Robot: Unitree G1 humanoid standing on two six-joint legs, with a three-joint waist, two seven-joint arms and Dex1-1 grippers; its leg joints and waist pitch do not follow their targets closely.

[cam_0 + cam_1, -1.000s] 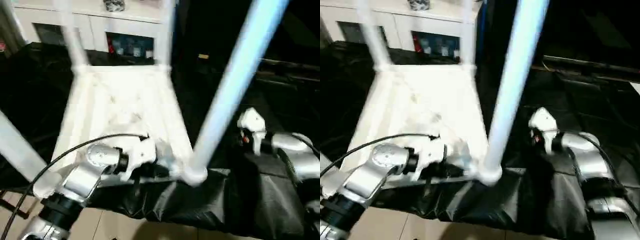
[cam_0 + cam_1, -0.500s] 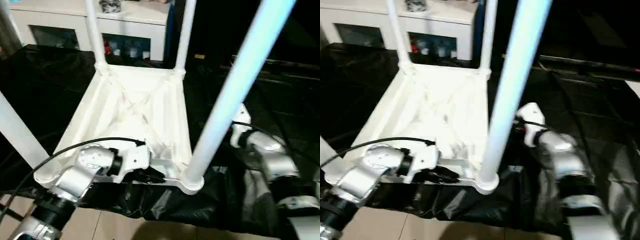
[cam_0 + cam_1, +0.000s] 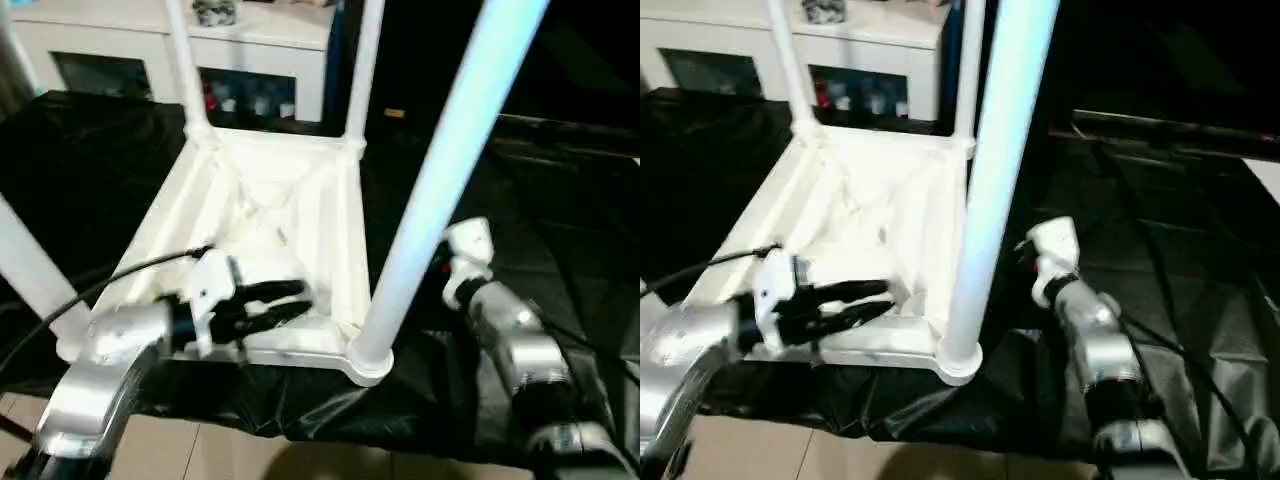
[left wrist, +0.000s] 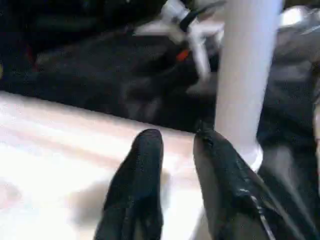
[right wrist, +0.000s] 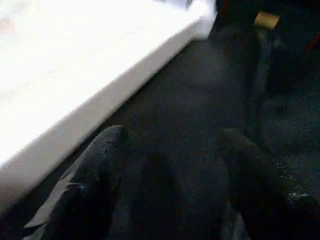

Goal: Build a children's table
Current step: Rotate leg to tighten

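While the children's table [image 3: 270, 230] lies upside down on a black cloth [image 3: 90, 170], ribbed underside up, its four white tube legs stand upward from the corner sockets; the tabletop sits at the middle of the head view. The near right leg [image 3: 440, 190] rises from its socket [image 3: 368, 360] at about five o'clock of the tabletop, the two far legs [image 3: 180, 70] at eleven and one o'clock, and the near left leg [image 3: 30, 270] at about eight o'clock. At six o'clock, over the near rim, the left gripper [image 3: 275, 305] points toward the near right leg with its black fingers [image 4: 145, 165] a narrow gap apart, nothing between them. At three o'clock, beside the tabletop's right edge, the right gripper [image 5: 170, 150] hangs over the cloth, jaws wide and empty. A white cabinet [image 3: 260, 60] stands beyond at twelve o'clock.
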